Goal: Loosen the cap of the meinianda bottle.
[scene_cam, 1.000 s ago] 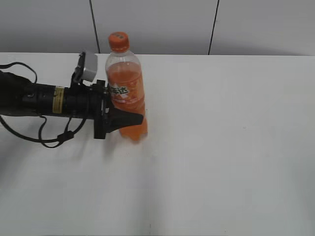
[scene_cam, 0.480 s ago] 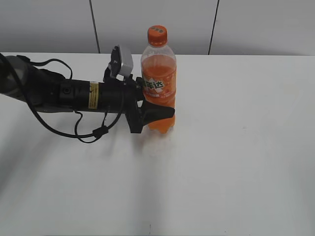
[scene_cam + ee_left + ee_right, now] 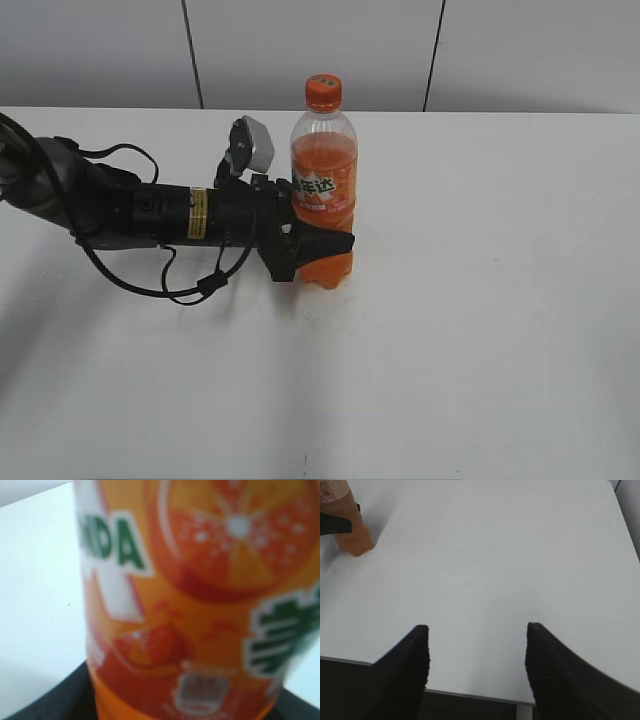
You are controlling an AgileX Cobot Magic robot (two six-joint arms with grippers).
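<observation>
The meinianda bottle (image 3: 323, 190) stands upright left of the table's middle, full of orange soda, with its orange cap (image 3: 323, 92) on top. My left gripper (image 3: 330, 246) reaches in from the left and is shut on the bottle's lower body, just below the label. In the left wrist view the bottle's label (image 3: 190, 605) fills the frame, and a dark finger (image 3: 52, 702) shows at the bottom corner. My right gripper (image 3: 478, 627) is open and empty over the table's near edge, far from the bottle (image 3: 350, 527). Nothing touches the cap.
The left arm (image 3: 150, 212), with its cables and wrist camera (image 3: 250, 145), lies low across the left of the white table (image 3: 480, 300). A grey panelled wall (image 3: 320, 50) runs behind the table. The table's front edge (image 3: 470, 695) lies under the right gripper.
The left arm has carried the bottle rightward, from the table's left part toward the middle, keeping its hold. Over the last half second it shifted only slightly right and down.
</observation>
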